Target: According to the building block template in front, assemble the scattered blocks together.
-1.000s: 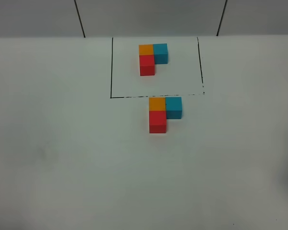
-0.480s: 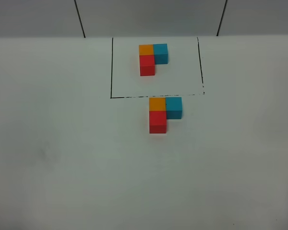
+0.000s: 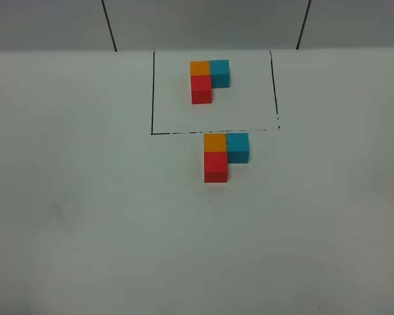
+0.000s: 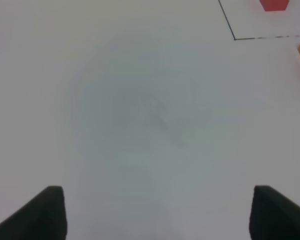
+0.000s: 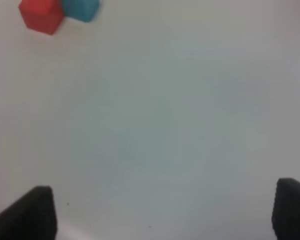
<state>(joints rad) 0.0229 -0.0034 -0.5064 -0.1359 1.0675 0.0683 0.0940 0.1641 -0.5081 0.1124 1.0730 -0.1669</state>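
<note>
Template: the building block template [image 3: 209,80] sits upper centre of the frame inside its black rectangle [image 3: 152,92].
Blocks: the scattered blocks [image 3: 224,155] form a matching L, touching, just below the frame's lower line.
Left hand [image 4: 157,212]: spread apart, empty, over bare desk [image 3: 85,216].
Right hand [image 5: 165,212]: spread apart, empty.

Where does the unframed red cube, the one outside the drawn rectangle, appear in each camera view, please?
Exterior high: red cube at centre, just below the black frame line, under the orange cube.
Left wrist: not in view.
Right wrist: red cube in the corner, touching the blue cube.
Shared landmark: that blue cube.
</note>
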